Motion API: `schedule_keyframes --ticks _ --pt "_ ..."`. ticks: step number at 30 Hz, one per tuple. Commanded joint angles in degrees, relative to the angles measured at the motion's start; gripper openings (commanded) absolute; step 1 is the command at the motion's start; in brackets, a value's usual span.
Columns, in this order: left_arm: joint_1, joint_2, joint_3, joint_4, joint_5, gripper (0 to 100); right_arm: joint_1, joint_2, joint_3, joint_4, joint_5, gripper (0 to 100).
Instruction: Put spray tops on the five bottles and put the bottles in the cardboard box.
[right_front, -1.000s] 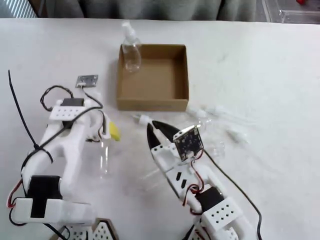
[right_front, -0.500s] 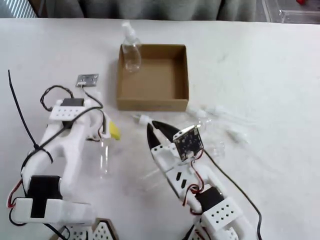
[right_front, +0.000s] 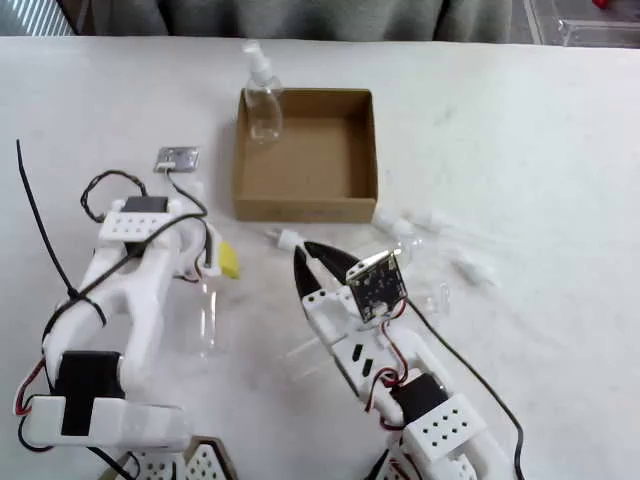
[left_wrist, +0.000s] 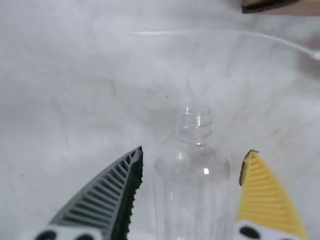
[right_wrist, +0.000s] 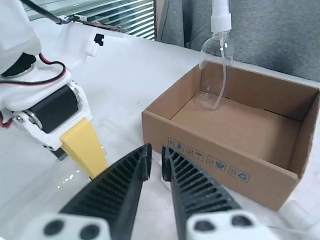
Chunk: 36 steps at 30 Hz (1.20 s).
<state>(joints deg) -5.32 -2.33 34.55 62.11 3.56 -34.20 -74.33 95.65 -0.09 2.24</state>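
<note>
1. Presently, the left gripper (left_wrist: 195, 151) has its grey and yellow jaws spread wide on either side of a clear bottle (left_wrist: 192, 165). A thin gap shows on each side, so no grip is confirmed.
2. That bottle is uncapped, and its open neck points out past the fingertips. In the high view it lies on the table (right_front: 520, 120) under the left arm.
3. The right gripper (right_wrist: 156, 150) has its black jaws almost together with a narrow slit between them. Nothing is held.
4. In the high view, the right gripper sits at 3 o'clock of the left one, apart from it.
5. A loose spray top (right_front: 285, 238) lies just beside the right fingertips at 11 o'clock.
6. The box (right_front: 305, 208) stands near the right gripper at 12 o'clock, open side up.
7. A capped bottle (right_front: 263, 100) stands upright inside the box in its 11 o'clock corner.
8. More spray tops (right_front: 435, 225) lie scattered at 5 o'clock of the box, close to its corner. Their number cannot be told.
</note>
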Motion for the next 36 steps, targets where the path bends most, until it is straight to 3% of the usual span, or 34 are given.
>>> schedule_keyframes --ticks 1,17,25,30,36 --pt "-0.22 1.63 -2.02 -0.09 -1.05 31 0.04 -0.22 0.26 0.40 0.70 2.7" --pt "-1.89 6.55 -6.59 2.99 -0.88 30 0.04 -0.31 0.35 0.40 0.70 2.7" --pt "1.36 6.73 -5.71 4.04 -1.32 9 0.04 -0.31 0.35 0.40 0.70 2.7" --pt "2.51 6.55 -5.71 5.54 -1.32 8 0.04 -0.40 0.35 0.40 0.70 2.7" --pt "-2.42 4.62 -6.68 5.36 -0.70 8 0.48 -0.31 -0.35 1.98 0.70 2.7"
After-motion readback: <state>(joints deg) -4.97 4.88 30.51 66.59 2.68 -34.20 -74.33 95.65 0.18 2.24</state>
